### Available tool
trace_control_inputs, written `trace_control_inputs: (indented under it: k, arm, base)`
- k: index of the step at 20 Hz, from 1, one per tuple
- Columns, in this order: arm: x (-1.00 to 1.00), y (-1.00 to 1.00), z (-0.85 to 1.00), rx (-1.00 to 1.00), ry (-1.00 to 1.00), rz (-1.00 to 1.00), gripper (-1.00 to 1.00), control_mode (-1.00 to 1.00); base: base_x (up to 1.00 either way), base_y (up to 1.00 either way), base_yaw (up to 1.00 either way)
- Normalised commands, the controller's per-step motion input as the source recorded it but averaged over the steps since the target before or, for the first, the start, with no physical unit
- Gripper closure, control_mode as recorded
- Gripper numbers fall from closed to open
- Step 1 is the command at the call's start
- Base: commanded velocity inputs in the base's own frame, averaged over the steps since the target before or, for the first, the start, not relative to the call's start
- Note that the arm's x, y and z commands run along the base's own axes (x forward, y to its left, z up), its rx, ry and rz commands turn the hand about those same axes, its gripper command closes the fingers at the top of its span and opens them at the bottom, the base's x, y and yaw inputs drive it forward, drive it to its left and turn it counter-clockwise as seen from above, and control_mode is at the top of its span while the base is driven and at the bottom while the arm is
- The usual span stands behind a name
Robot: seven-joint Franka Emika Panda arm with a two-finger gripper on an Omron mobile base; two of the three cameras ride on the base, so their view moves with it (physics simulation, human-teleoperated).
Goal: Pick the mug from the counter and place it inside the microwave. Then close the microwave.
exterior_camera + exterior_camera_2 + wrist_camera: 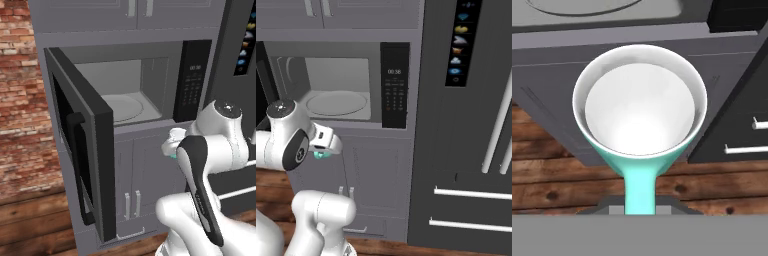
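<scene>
Tool (pixel 640 212) clamped on the mug's (pixel 639 107) handle, carried below the microwave (pixel 135 95).
Pickup done; placing inside and closing the open door (pixel 82 150) remain.

Mug (pixel 173 156) in full view in the hand camera; jaw tips in sight.

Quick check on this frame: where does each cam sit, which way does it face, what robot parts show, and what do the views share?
Left base view: behind the arm on its left, facing the open microwave and its swung-out door; arm at lower right.
Right base view: behind on the right, facing the keypad and fridge; arm at lower left.
Hand view: on the hand, looking along the gripper into the held mug.
Shared: microwave, turntable, mug.
</scene>
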Motion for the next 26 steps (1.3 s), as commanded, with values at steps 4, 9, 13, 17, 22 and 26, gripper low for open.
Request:
trace_control_inputs:
  k: [4, 9, 13, 17, 22, 26]
  arm:
    - [-0.27, 0.03, 0.28, 0.0, -0.18, 0.13, 1.0, -1.0]
    - [-0.19, 0.16, 0.54, 0.0, -0.13, 0.16, 1.0, -1.0]
    - [-0.04, 0.35, 0.55, 0.0, 0.0, 0.11, 1.0, -1.0]
    - [0.24, 0.42, 0.08, 0.0, -0.01, 0.06, 1.0, -1.0]
    - [0.65, 0.37, 0.0, -0.03, 0.0, 0.0, 1.0, -1.0]
    - [0.6, 0.32, 0.0, -0.01, 0.0, 0.0, 1.0, -1.0]
  base:
    - [0.0, 0.0, 0.0]
    - [0.0, 0.0, 0.0]
    - [0.0, 0.0, 0.0]
    - [0.0, 0.0, 0.0]
    - [0.0, 0.0, 0.0]
    - [0.0, 0.0, 0.0]
